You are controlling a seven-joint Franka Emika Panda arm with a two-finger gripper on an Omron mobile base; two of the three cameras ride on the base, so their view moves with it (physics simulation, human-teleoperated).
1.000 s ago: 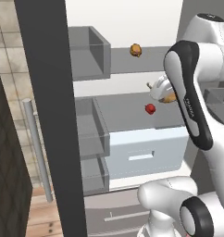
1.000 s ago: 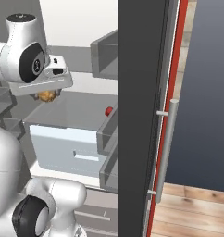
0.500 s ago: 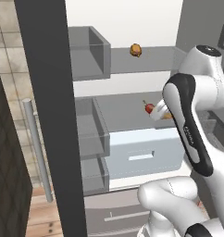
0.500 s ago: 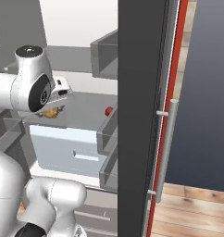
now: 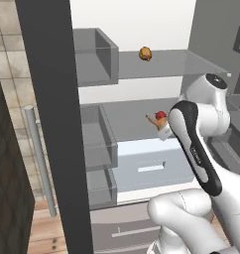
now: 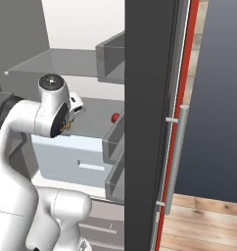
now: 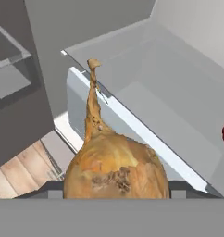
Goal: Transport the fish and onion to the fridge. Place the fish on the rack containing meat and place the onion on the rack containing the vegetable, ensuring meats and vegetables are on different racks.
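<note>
Your tool (image 7: 116, 194) is gripping the onion (image 7: 115, 164): in the hand view the golden-tan bulb sits clamped low between the dark fingertips, with its thin stalk tapering away from the hand.

Take the vegetable (image 5: 161, 115) as your landmark. In the left base view it is the small red ball resting on the lower flat grey shelf (image 5: 127, 116) of the fridge (image 5: 52, 124), and the onion's stalk end shows just beside it, on its left, where the white arm reaches in over that shelf. You cannot tell from these views whether the onion touches the shelf or hangs above it. In the hand view the red ball peeks in at the right edge, apart from the bulb.

Above the vegetable, on the rack containing meat (image 5: 171, 62), the meat (image 5: 146, 53) sits as a small orange-brown lump, well apart from the tool. Below the vegetable, the white drawer (image 5: 149, 166) runs under the shelf front. To the left of it stand the grey side bins (image 5: 94, 55) on the open door.

In the right base view the vegetable shows just right of the arm's wrist.
</note>
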